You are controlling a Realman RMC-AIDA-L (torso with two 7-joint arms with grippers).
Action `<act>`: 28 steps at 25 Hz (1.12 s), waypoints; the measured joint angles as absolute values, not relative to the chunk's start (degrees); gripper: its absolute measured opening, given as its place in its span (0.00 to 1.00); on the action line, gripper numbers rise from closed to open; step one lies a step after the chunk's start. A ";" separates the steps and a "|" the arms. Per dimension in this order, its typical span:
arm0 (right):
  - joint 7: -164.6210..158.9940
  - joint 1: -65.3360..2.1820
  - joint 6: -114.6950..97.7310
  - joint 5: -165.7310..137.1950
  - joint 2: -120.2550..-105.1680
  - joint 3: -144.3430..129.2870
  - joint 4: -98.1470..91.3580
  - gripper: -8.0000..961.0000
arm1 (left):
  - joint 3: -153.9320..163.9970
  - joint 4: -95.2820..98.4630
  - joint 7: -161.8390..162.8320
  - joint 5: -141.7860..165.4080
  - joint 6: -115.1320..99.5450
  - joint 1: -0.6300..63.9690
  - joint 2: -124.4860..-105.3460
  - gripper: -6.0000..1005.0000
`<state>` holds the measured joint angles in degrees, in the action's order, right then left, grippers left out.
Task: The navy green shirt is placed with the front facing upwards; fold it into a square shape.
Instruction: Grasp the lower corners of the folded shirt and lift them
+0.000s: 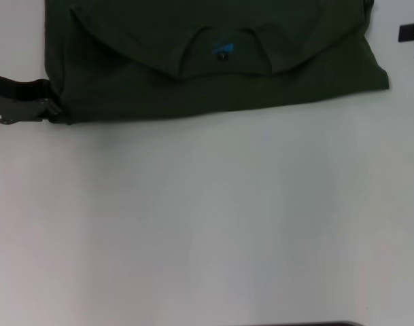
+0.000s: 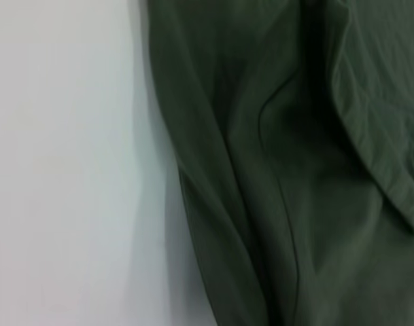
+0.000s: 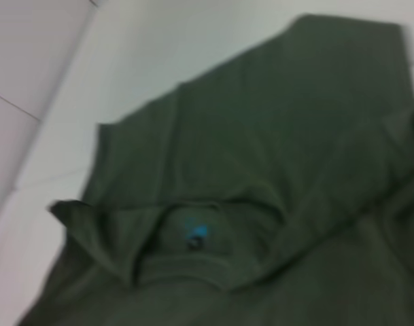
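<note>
Navy green shirt (image 1: 213,75) lies partly folded at the table's (image 1: 207,224) far edge, collar facing me. My left gripper (image 1: 54,109) sits at its near left corner; fingers nearly closed. Right gripper partly seen. Fabric soft, limp, light: best pinched at corners through doubled layers.

The navy green shirt (image 1: 213,75) lies folded along the tabletop's (image 1: 207,217) far edge; the left end effector (image 1: 56,112) sits at the shirt's near-left corner.
</note>
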<state>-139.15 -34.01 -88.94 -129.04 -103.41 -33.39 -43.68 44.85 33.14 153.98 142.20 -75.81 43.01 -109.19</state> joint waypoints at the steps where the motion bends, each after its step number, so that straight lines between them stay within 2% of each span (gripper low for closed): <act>1: -139.51 -34.06 -88.87 -130.35 -103.32 -33.35 -43.81 0.85 | 44.89 33.10 153.95 142.21 -76.15 43.01 -109.02 0.05; 9: -139.81 -34.10 -85.25 -134.97 -103.36 -33.27 -43.28 0.85 | 44.48 33.04 153.84 142.21 -77.93 42.83 -107.89 0.05; 15: -139.37 -35.45 -79.56 -139.64 -105.92 -33.45 -40.92 0.85 | 44.70 33.05 153.87 142.20 -78.15 42.80 -108.02 0.05; 24: -139.77 -36.73 -72.30 -139.43 -108.02 -32.69 -36.88 0.85 | 44.60 33.30 153.90 142.20 -78.31 42.86 -108.14 0.05; 28: -139.79 -36.94 -69.86 -139.43 -108.40 -33.05 -35.21 0.85 | 44.49 33.40 153.89 142.20 -78.11 42.89 -108.25 0.05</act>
